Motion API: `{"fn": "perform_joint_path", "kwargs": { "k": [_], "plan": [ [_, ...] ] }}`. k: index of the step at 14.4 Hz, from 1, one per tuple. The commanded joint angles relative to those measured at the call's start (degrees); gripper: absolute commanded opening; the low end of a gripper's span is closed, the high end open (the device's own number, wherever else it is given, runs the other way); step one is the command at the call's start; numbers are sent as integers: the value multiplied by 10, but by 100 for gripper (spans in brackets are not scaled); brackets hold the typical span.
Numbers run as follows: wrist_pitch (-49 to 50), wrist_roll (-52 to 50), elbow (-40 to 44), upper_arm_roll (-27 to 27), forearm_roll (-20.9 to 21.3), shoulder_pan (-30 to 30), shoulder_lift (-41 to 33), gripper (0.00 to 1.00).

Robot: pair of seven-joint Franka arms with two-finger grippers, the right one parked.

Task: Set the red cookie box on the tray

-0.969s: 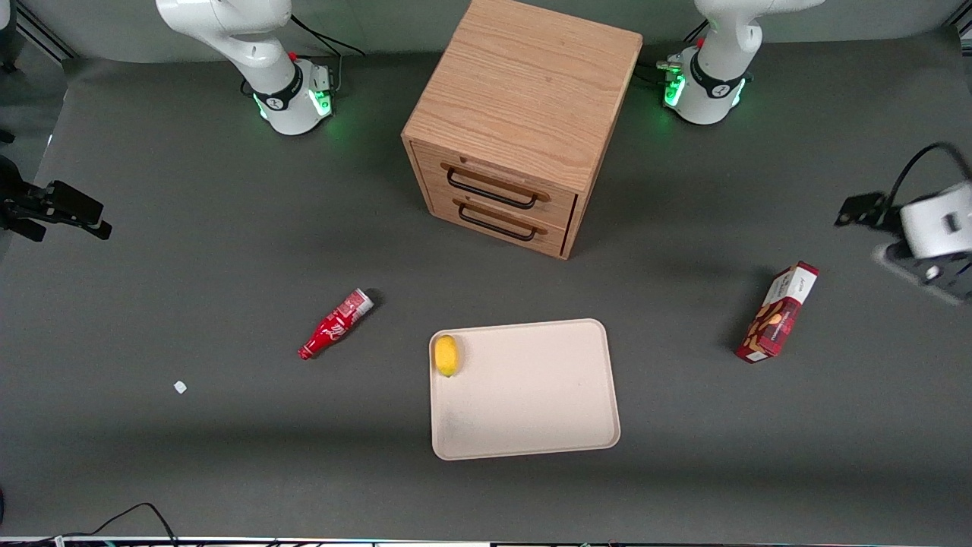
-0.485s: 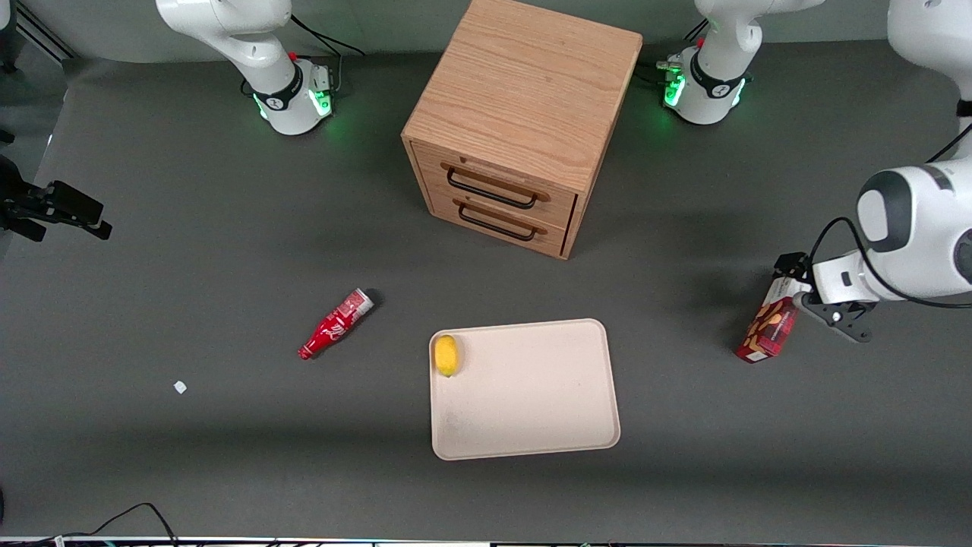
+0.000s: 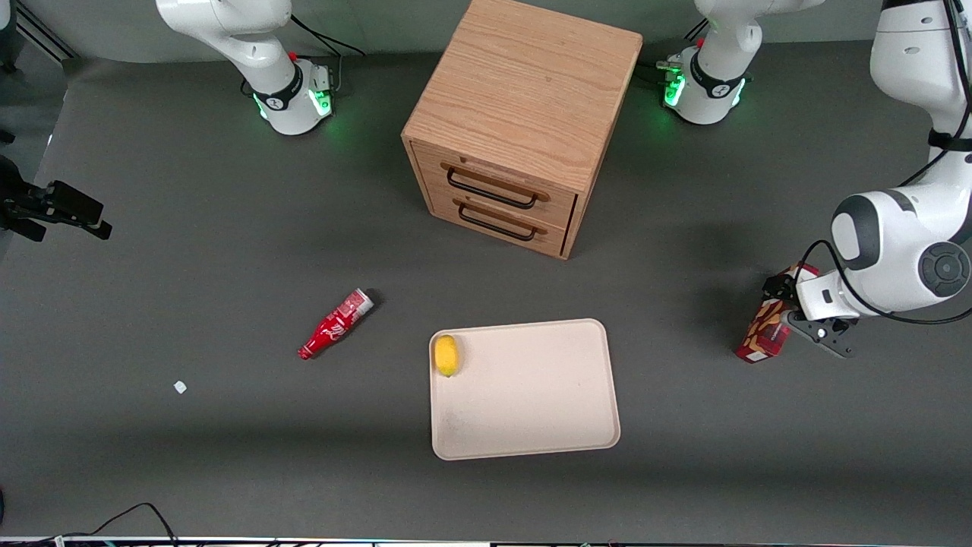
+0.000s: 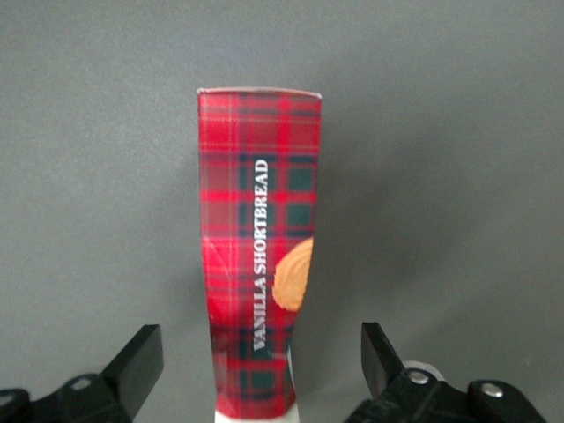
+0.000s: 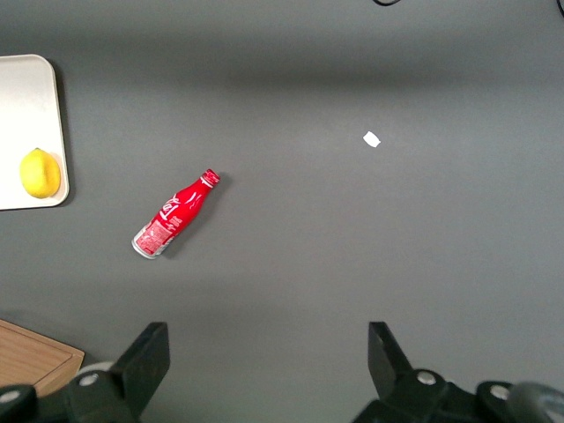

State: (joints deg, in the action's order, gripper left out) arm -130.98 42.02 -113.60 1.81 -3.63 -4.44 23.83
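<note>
Red cookie box (image 3: 765,333) lies on the worktop (image 3: 228,251) toward the working arm's end, well apart from the tray (image 3: 531,425). Gripper (image 4: 260,370) directly over it — fingers (image 4: 141,357) spread wide, straddling the box, gripping nothing.

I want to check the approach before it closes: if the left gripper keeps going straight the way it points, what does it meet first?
Most likely the red cookie box: the gripper points straight at it, with open jaws standing to either side. Depth is unclear, but nothing shows between them.

Red cookie box (image 3: 765,331) toward working arm's end, tool (image 3: 790,308) over it, fingers (image 4: 134,359) spread, tray (image 3: 531,425) well apart.
</note>
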Motion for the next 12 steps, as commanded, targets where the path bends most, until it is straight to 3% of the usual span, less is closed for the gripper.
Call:
{"fn": "perform_joint_path", "kwargs": {
  "k": [1,2,3,4,12],
  "plan": [
    [-46,13,-27,-1,-19,0,4,88],
    [-66,13,-40,-1,-26,0,5,67],
    [-66,13,-40,-1,-30,0,8,24],
    [-63,13,-38,-1,-33,0,7,0],
    [8,14,-1,3,-38,0,-9,0]
  ]
}}
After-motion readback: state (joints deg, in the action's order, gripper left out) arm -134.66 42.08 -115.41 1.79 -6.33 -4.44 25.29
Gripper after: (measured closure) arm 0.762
